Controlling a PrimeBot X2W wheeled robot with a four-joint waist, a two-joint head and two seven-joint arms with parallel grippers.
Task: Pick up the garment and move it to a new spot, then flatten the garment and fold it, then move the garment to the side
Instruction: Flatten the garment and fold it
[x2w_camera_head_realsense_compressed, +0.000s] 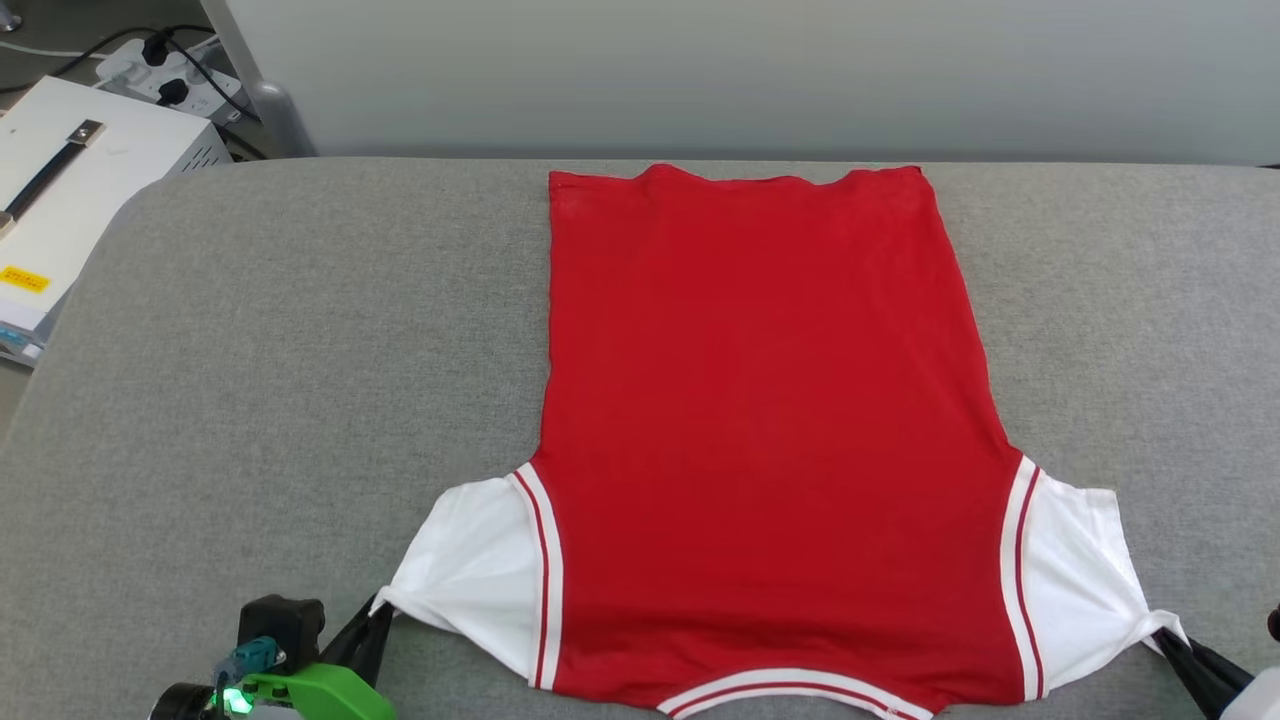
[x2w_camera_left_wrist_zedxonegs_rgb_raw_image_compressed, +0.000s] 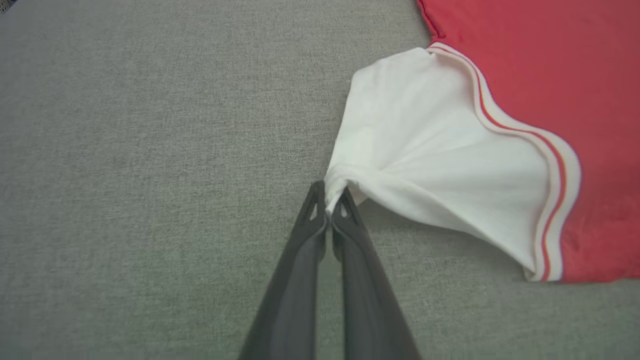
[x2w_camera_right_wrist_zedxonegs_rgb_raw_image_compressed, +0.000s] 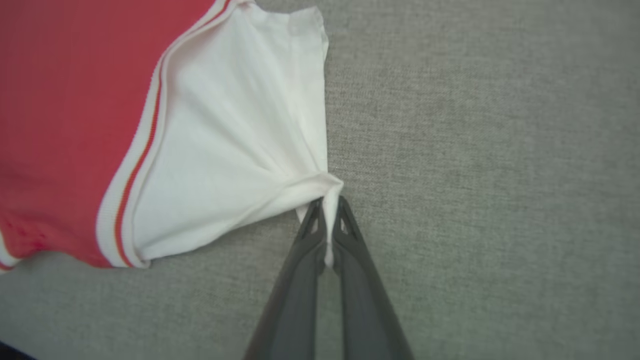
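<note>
My head camera looks forward and down over the grey surface, taking in the whole garment. My wrist cameras sit low and close behind my left jaws and right jaws, sharing with it the left sleeve at 7 o'clock and the right sleeve at 5 o'clock.

The garment neckline is cut by the head view's bottom edge; right hand mostly cropped

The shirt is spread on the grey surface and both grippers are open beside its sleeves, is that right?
No. The shirt is spread on the grey surface, but the left gripper and right gripper are shut on its sleeves, as both wrist views show.
</note>
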